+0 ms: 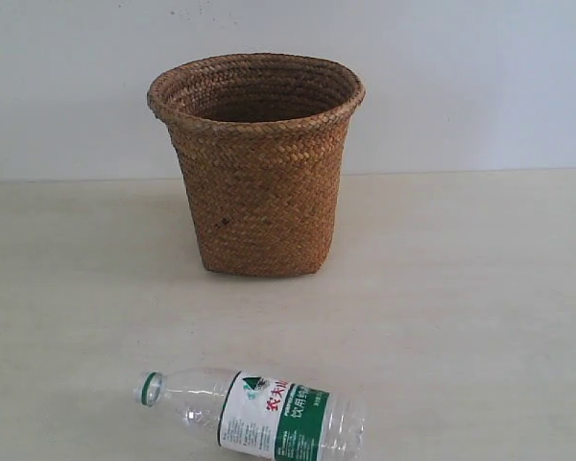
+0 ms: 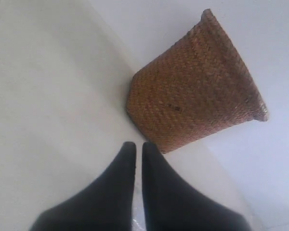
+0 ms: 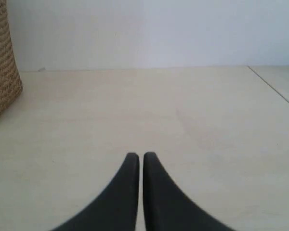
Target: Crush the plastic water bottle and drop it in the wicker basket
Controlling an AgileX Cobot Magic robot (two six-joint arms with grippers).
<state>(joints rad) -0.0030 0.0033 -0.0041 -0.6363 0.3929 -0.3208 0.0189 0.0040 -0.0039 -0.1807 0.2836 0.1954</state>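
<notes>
The plastic water bottle (image 1: 259, 413) lies on its side at the front of the table, green cap ring pointing left, white-and-green label up. Behind it the wicker basket (image 1: 257, 163) stands upright, with a small dark spot on its side. Neither gripper shows in the exterior view. In the left wrist view my left gripper (image 2: 135, 146) is shut and holds nothing, with the basket (image 2: 195, 91) just beyond its black fingertips; a sliver of clear plastic shows below the fingers. My right gripper (image 3: 140, 156) is shut over bare table, with the basket's edge (image 3: 2, 62) off to one side.
A pale wooden tabletop (image 1: 461, 288) runs back to a white wall (image 1: 480, 77). The table's edge line (image 3: 274, 86) shows in the right wrist view.
</notes>
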